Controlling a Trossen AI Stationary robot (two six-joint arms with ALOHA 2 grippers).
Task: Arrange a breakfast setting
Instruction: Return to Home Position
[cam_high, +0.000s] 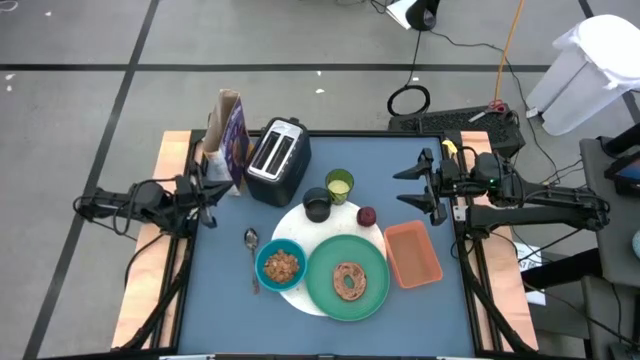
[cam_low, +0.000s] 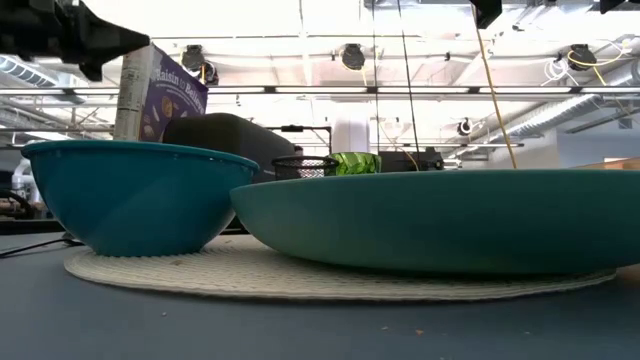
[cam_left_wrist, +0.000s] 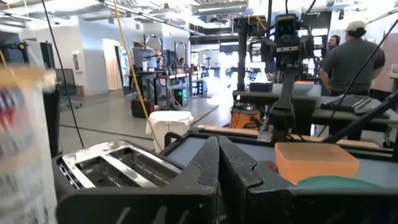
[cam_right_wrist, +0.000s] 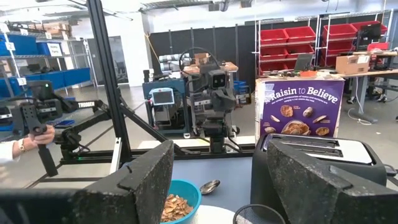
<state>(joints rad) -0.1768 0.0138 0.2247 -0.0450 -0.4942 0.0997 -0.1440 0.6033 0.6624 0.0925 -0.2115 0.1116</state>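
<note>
In the high view, the left gripper (cam_high: 210, 198) is seen at the left edge of the blue surface (cam_high: 215, 305), about halfway down the frame. In the left wrist view its jaws are shown pressed together with nothing between them. Just right of it a cereal box (cam_high: 228, 135) is stood upright, and the silver-black toaster (cam_high: 278, 160) is set beside the box, towards the upper middle.

Below these, the metal spoon (cam_high: 252, 256) is laid on the surface just left of the small teal bowl (cam_high: 280, 266). The bowl is filled with cereal and is placed on the left part of the white round mat (cam_high: 300, 232). The black cup (cam_high: 317, 204) is stood at the mat's upper edge, with the yellow-green cup (cam_high: 339, 185) close beside it, up and to the right. The mat's lower right is covered by the large green plate (cam_high: 325, 300), on which a ring-shaped pastry (cam_high: 349, 281) is carried. The small red fruit (cam_high: 366, 216) is found at the mat's upper right edge, above the plate. The orange tray (cam_high: 412, 253) is laid just right of the plate.

At the right edge, the right gripper (cam_high: 405, 188) is held with its jaws spread wide and empty.
</note>
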